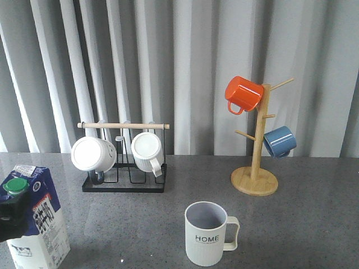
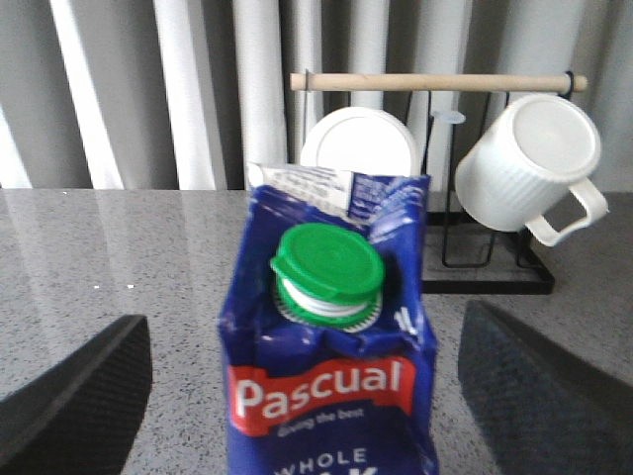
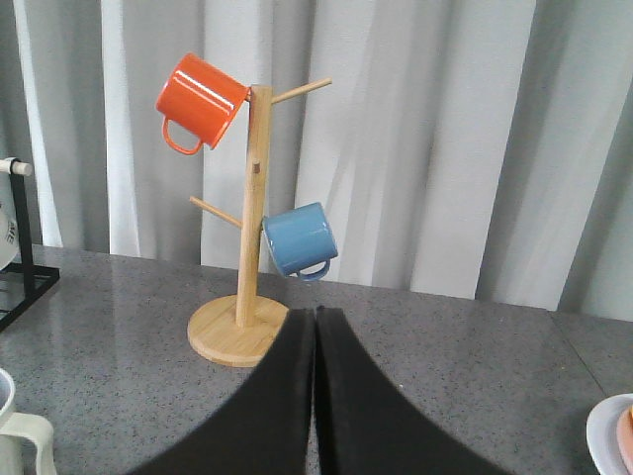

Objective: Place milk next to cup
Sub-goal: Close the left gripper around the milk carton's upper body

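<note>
The milk (image 1: 38, 221) is a dark blue carton with a green cap and a red "Pascual" label, standing upright at the table's near left. My left gripper (image 2: 304, 327) is open around it. Its dark fingers (image 2: 84, 396) stand wide on either side, with bare table showing between each finger and the carton. The cup (image 1: 207, 232) is a pale ribbed mug marked "HOME", upright at the near centre with its handle to the right, well right of the milk. My right gripper (image 3: 315, 322) is shut with nothing between its fingers and faces the mug tree.
A black wire rack (image 1: 124, 182) with a wooden bar holds two white mugs (image 1: 93, 154) behind the milk. A wooden mug tree (image 1: 255, 179) at the back right carries an orange mug (image 1: 243, 93) and a blue mug (image 1: 279, 140). A white dish edge (image 3: 613, 435) shows in the right wrist view.
</note>
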`<state>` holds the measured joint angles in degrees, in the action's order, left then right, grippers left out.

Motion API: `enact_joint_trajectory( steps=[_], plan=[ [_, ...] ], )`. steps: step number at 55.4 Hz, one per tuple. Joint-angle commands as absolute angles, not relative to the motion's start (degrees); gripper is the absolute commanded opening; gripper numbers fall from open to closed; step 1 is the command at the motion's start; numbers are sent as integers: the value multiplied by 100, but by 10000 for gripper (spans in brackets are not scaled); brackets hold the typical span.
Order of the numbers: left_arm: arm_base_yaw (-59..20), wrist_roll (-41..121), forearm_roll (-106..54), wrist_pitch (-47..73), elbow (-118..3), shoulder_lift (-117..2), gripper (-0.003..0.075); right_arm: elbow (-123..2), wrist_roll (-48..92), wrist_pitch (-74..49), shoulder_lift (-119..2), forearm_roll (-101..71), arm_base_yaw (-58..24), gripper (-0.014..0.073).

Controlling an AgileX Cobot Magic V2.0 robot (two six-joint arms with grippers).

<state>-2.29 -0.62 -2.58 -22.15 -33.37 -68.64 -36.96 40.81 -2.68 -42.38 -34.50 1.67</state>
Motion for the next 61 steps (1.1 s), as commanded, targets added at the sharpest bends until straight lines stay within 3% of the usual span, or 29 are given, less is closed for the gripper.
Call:
enact_joint_trajectory(
  steps=[1,61],
  plan=[
    [-164,-85,-476,-2831,-3535,-6773,574,-3876,4113,112,-4217,-3456,185,-3],
    [-326,-189,-80,-3090,-3535,-7005,572,-3876,4113,112,-4217,-3456,185,-3]
  ],
)
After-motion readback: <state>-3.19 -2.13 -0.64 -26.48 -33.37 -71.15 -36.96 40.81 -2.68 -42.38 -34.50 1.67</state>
